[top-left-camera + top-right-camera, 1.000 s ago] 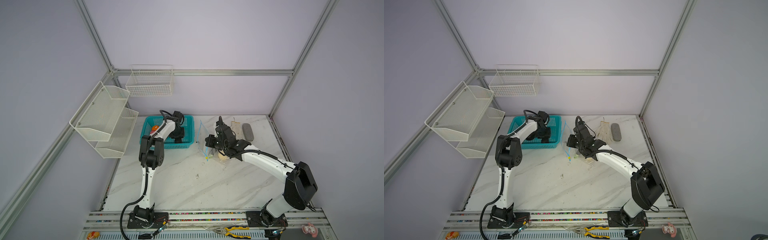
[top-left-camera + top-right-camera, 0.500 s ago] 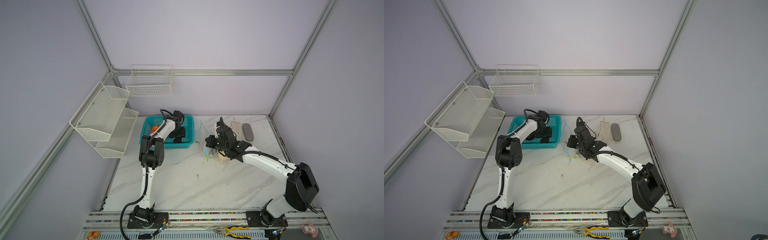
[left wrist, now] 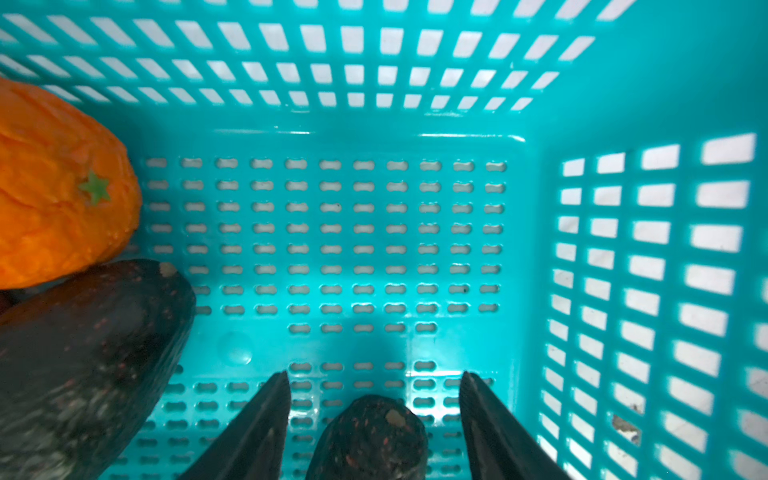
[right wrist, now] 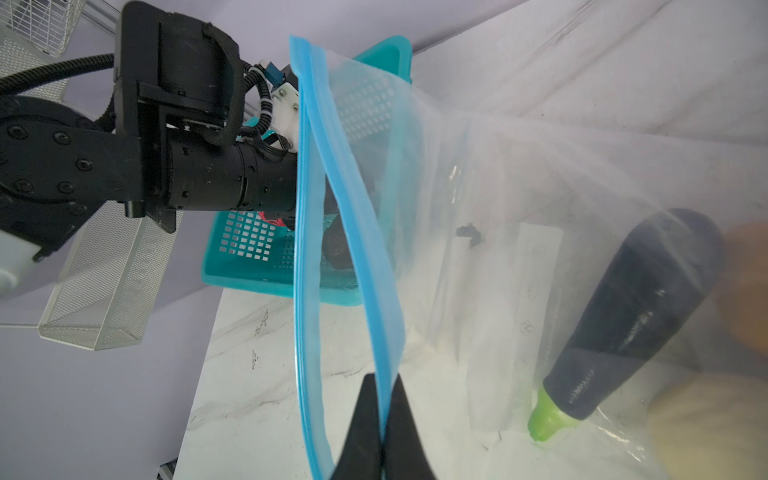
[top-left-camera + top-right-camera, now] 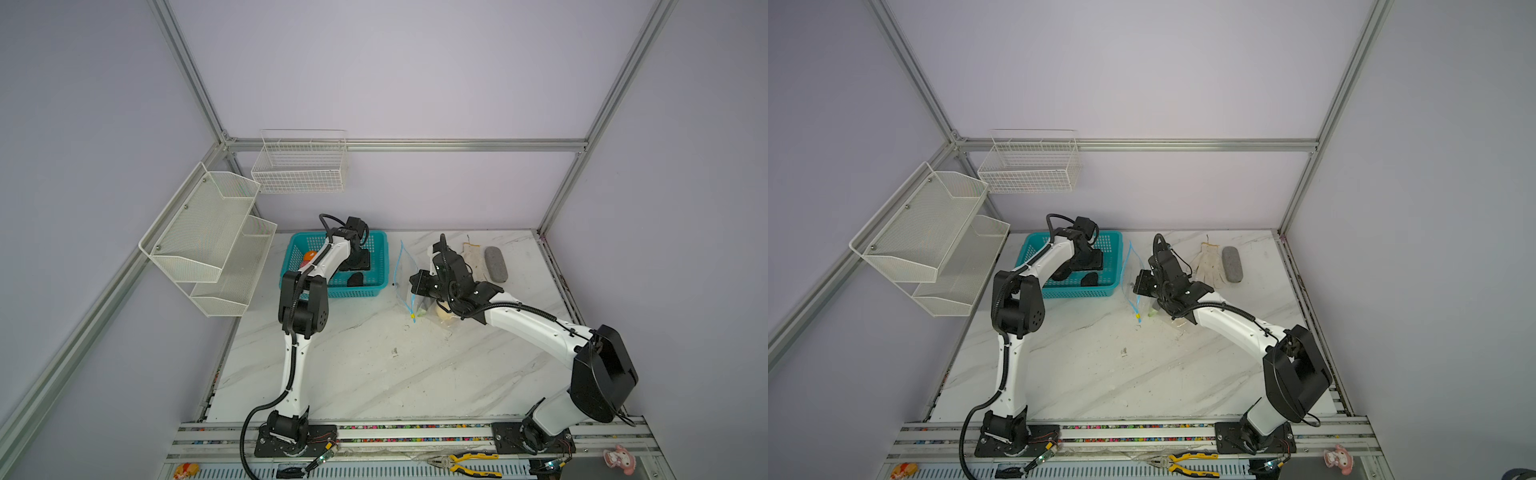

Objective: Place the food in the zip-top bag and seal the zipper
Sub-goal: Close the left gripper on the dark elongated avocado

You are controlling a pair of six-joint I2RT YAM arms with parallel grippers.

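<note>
My left gripper [image 3: 375,376] is open, low inside the teal basket [image 3: 540,124], with a black-brown lump [image 3: 370,436] between its fingers and a gap on each side. An orange fruit [image 3: 54,183] and a larger dark piece [image 3: 83,353] lie beside it. My right gripper [image 4: 383,378] is shut on one lip of the light-blue zipper [image 4: 316,166], holding the clear zip-top bag [image 4: 498,187] open and upright next to the basket. Inside the bag lie a dark eggplant [image 4: 640,316] and a cream ball [image 5: 444,312]. The yellow slider [image 5: 413,316] hangs at the strip's lower end.
A white glove [image 5: 471,257] and a grey oblong pad [image 5: 496,264] lie behind the right arm. White mesh shelves [image 5: 208,241] and a wire basket [image 5: 299,166] hang on the left and back walls. Pliers [image 5: 465,461] rest on the front rail.
</note>
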